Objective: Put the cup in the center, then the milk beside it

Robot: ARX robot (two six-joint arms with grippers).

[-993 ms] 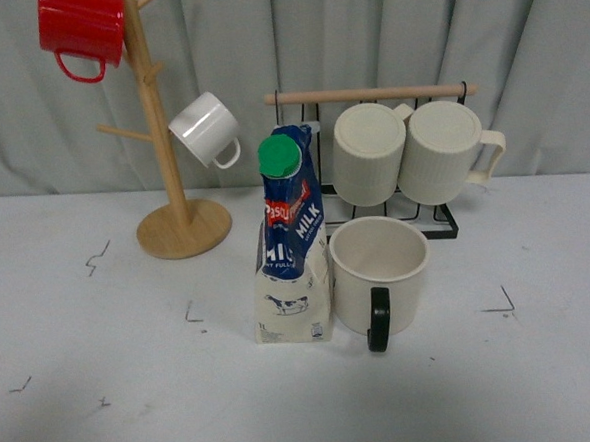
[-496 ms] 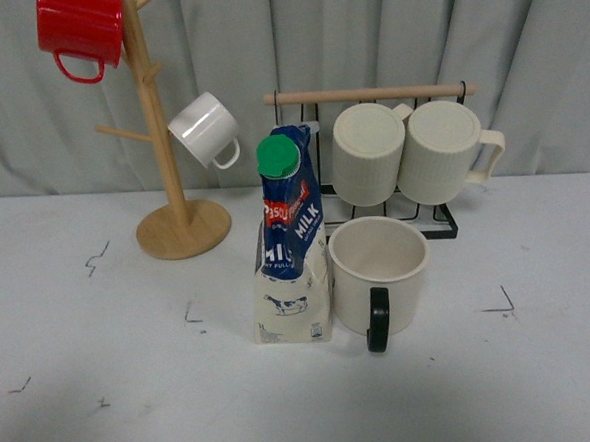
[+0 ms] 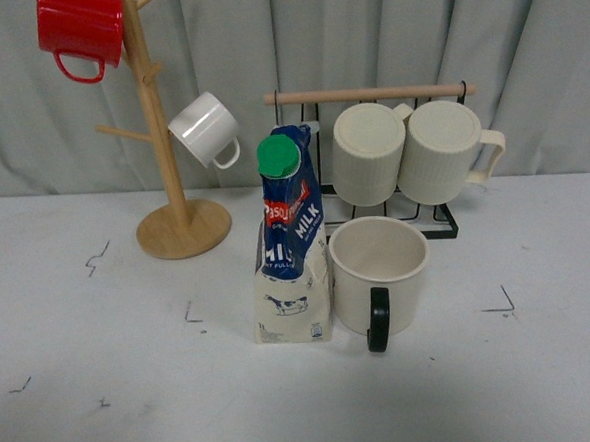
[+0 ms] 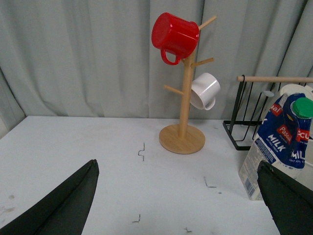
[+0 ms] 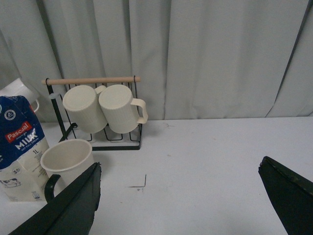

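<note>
Cup (image 3: pixel 380 275) touches milk (image 3: pixel 290 243), apart from both wide-open, empty end effectors (image 4: pixel 178 196) (image 5: pixel 181 198).

Cup (image 3: pixel 380 274): wide cream mug, upright, open mouth up, black C-shaped handle facing the front camera. It stands on the white table near the middle of the front view

Milk (image 3: pixel 291 243): tall carton, upright, blue upper part with red label and white "MILK" lettering, cream lower part, green round cap on top. It stands just beside the cup, on the robot's left of it
</note>
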